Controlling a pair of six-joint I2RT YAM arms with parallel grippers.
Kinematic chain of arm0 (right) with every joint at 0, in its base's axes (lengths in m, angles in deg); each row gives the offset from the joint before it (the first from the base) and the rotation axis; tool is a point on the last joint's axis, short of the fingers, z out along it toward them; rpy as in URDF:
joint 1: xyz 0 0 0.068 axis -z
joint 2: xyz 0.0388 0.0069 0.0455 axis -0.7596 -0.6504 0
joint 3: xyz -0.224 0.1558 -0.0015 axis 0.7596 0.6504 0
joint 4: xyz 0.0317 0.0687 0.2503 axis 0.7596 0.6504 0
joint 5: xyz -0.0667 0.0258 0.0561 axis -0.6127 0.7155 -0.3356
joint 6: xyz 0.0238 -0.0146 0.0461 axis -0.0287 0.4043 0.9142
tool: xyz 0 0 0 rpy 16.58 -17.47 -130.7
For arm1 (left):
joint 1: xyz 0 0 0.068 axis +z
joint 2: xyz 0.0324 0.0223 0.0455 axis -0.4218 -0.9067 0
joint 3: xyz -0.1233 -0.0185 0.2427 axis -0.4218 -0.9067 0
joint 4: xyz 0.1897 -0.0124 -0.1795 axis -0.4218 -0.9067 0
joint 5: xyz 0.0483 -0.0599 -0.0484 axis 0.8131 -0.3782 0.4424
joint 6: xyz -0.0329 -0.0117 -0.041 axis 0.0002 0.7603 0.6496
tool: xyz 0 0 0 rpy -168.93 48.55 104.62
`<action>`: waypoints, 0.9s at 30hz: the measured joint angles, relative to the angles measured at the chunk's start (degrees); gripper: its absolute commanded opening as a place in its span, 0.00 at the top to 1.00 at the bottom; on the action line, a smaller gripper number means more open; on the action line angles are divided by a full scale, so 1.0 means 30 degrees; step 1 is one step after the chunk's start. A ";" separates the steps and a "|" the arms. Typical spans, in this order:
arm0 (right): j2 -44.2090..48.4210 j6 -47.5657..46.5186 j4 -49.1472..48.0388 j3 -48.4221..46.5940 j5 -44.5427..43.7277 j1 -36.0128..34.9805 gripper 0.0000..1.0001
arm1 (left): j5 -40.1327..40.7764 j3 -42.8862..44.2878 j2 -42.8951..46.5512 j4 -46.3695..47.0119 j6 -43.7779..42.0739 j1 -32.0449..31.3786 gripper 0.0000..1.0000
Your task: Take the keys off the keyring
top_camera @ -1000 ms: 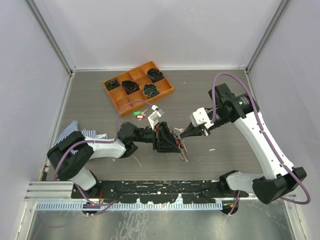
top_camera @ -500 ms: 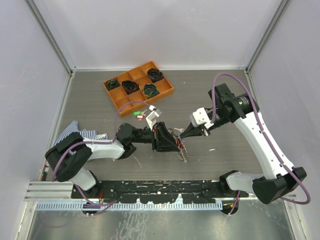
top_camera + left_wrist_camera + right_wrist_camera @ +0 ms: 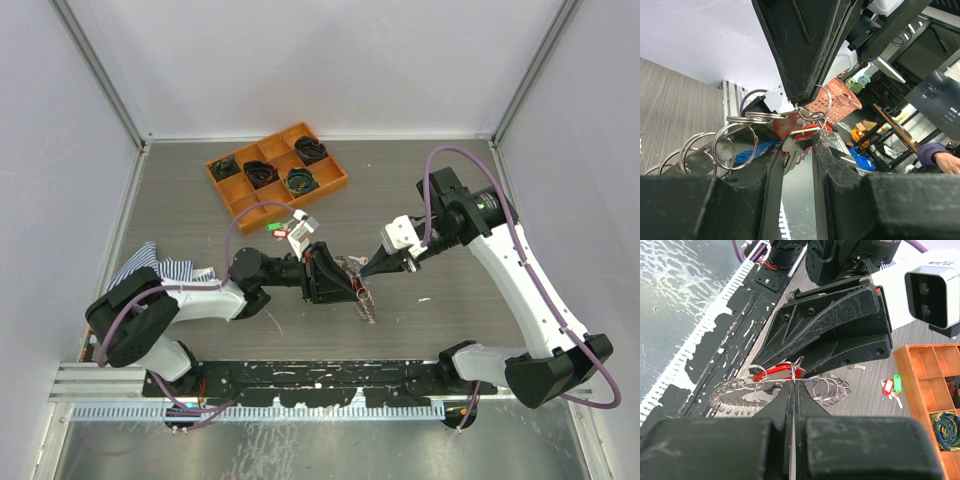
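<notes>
The keyring (image 3: 364, 300), a wire loop strung with many small silver split rings, hangs above the table between my two grippers. My right gripper (image 3: 372, 267) is shut on the ring's wire, as the right wrist view (image 3: 792, 385) shows, with split rings (image 3: 832, 388) on both sides. My left gripper (image 3: 335, 280) faces it from the left. In the left wrist view (image 3: 797, 150) its fingers stand open around a silver key with a red tag (image 3: 801, 136), still on the ring; this key also shows in the right wrist view (image 3: 771, 374). Two loose keys with red and green tags (image 3: 283, 228) lie on the table.
An orange compartment tray (image 3: 232, 198) with black coiled bundles stands at the back left. A striped cloth (image 3: 150, 262) lies near the left arm's base. A small white scrap (image 3: 425, 299) lies right of the keyring. A tiny loose key (image 3: 856, 367) lies by the left gripper.
My left gripper and wrist have shifted slightly left and back; the keyring has barely moved. My right arm has held still.
</notes>
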 measured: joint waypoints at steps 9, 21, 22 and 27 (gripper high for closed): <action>0.0087 0.0000 -0.0007 0.0117 0.0102 0.0000 0.99 | 0.0270 -0.0219 0.0255 0.0007 0.0000 0.0000 0.74; 0.0211 0.0000 0.0000 0.0175 0.0102 -0.0007 0.99 | 0.0692 -0.0794 0.0707 0.0007 -0.0226 0.0007 0.75; 0.0211 0.0000 -0.0007 0.0175 0.0109 -0.0015 0.99 | 0.0692 -0.0794 0.0707 0.0007 -0.0248 0.0007 0.76; 0.0211 0.0000 0.0000 0.0175 0.0102 -0.0087 0.99 | 0.0780 -0.0794 0.0707 0.0015 -0.0262 0.0007 0.82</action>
